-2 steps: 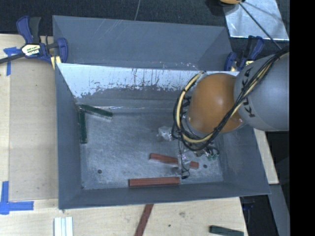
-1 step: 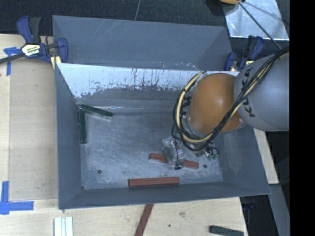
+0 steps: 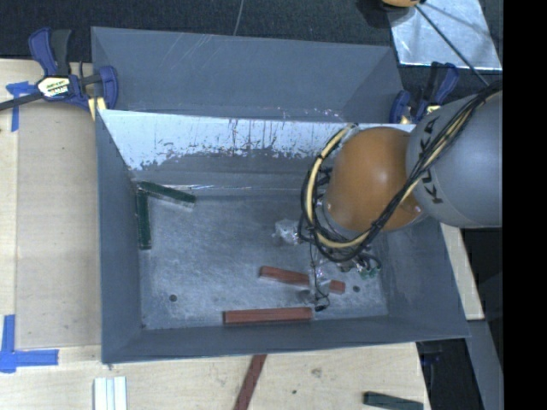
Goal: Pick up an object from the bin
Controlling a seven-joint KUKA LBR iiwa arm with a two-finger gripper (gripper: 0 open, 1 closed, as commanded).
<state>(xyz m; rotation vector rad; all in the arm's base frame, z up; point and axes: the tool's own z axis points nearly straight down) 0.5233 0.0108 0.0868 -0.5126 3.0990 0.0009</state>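
Hanging gripper [image 3: 319, 297] beside short flat reddish-brown strip [image 3: 285, 274]; scuffed grey bin [image 3: 120, 254].

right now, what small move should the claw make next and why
Probably nudge the claw toward the view's left, along the short brown stick: it hangs at that stick's right end, with the long brown stick close by, so a grasp looks off-centre.

You'll find your end effector [image 3: 319, 295] right of centre in the grey bin [image 3: 120, 272], just beside the right end of a short brown stick [image 3: 285, 274]. A longer brown stick [image 3: 267, 316] lies below it, and two dark green sticks [image 3: 144, 220] lie at the upper left.
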